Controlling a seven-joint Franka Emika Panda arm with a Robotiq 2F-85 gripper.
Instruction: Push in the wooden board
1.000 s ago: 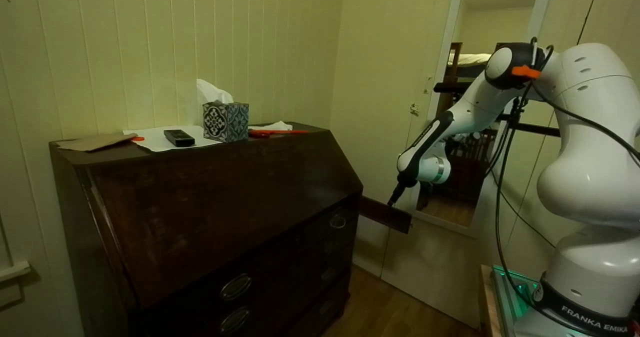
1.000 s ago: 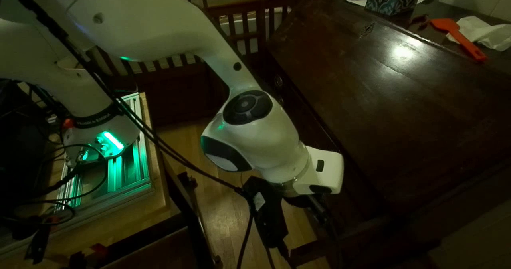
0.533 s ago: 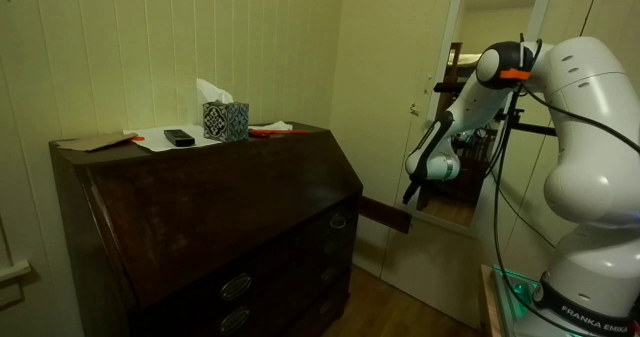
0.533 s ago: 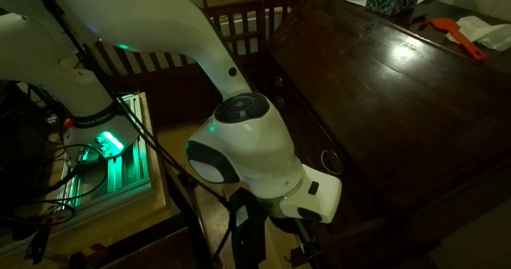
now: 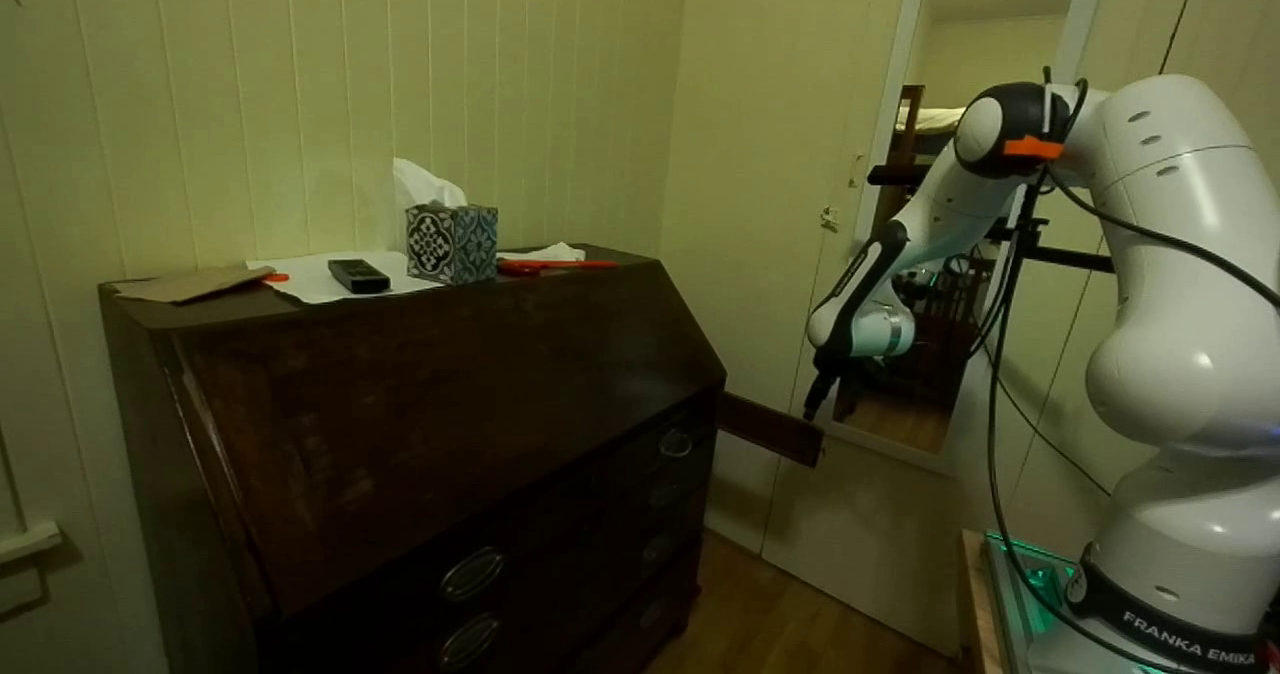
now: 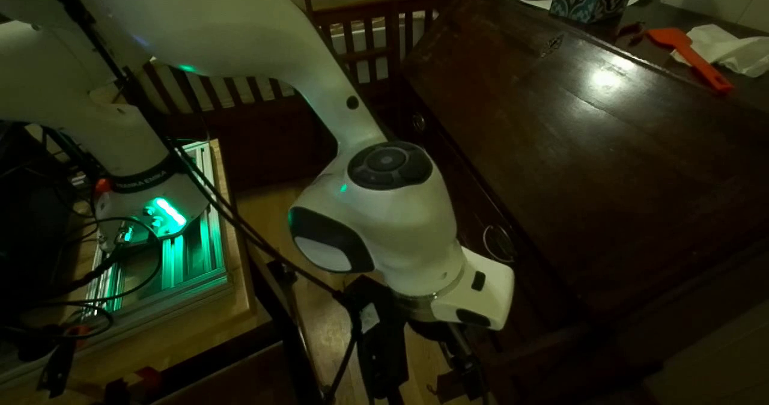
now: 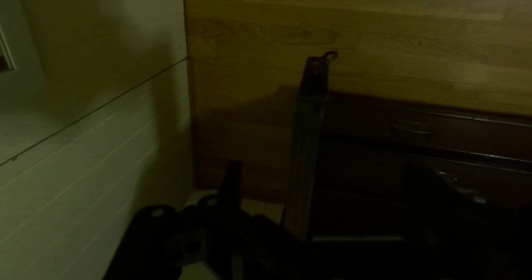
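Out jutted the long, narrow, dark-brown wooden board (image 5: 767, 430), aimed at four o'clock from the dark wooden slant-front desk (image 5: 450, 374) in an exterior view: not home, push unfinished! My black two-fingered gripper (image 5: 809, 414) hung near the board's outer end, jaws parted, clasping nothing; contact, I couldn't tell. Remaining, I judged: a shove toward ten o'clock.

I saw patterned tissue box (image 5: 450, 242) on counter (image 5: 240, 312), dark handset (image 5: 358, 276) on white paper (image 5: 300, 272), orange utensil (image 6: 699, 62) beside crumpled tissue (image 6: 725, 48), white-framed mirror (image 5: 990, 49) well apart.
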